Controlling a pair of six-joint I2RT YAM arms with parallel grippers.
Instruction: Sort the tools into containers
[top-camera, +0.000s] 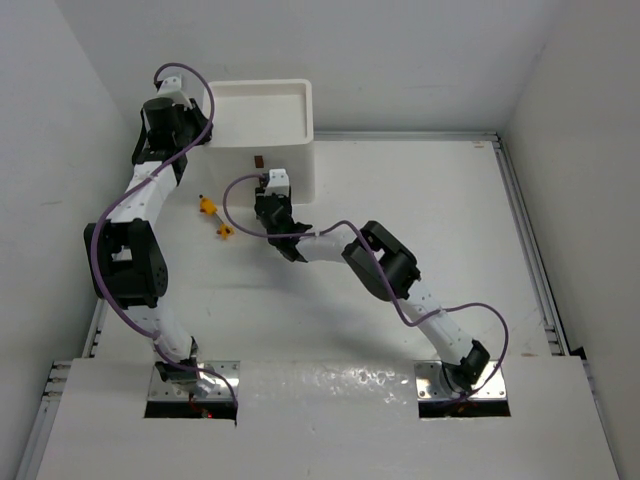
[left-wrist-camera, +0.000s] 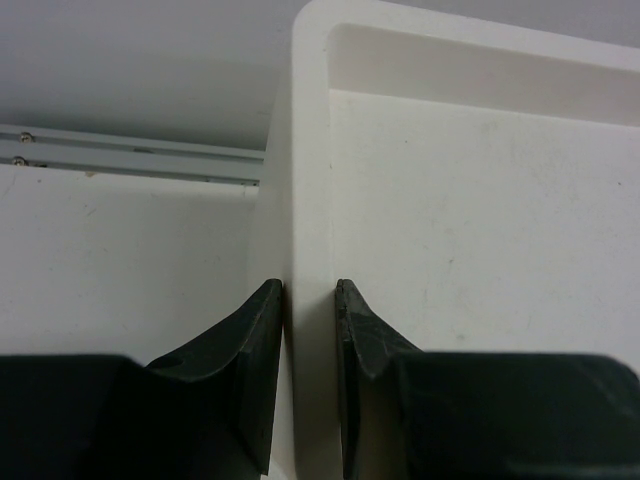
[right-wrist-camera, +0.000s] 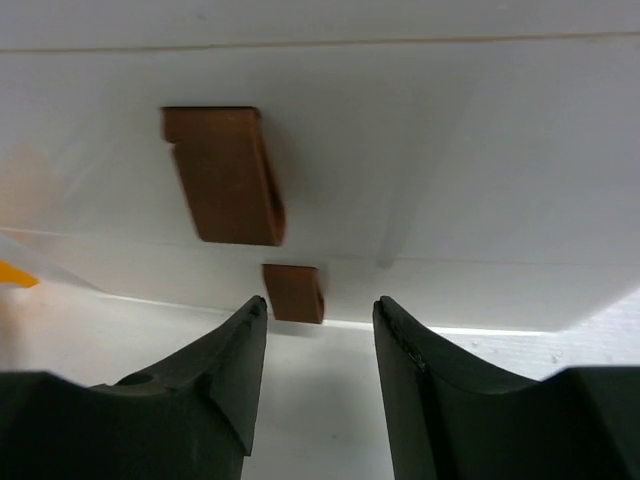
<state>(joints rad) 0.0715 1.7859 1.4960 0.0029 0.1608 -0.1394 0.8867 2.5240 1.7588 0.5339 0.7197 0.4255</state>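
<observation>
The left gripper (left-wrist-camera: 310, 300) is pinching the left rim of the white drawer unit (top-camera: 296, 172) at the tabletop's far-left edge, bracing a light, stiff box that is likely to slide. The right gripper (right-wrist-camera: 315, 312) is hovering half-open and empty before a small brown handle (right-wrist-camera: 228, 175) — probably slick, and best nipped squarely across its sides.

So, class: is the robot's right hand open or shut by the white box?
Open: the right hand shows a clear gap between its fingers, nothing gripped, a brown handle just beyond.

You see: white boxy plastic drawer unit (top-camera: 296, 160), upright, recessed tray top, brown front handles (right-wrist-camera: 225, 175) | one small yellow-orange tool (top-camera: 207, 207) lying on table (top-camera: 420, 220), just left of its front.
</observation>
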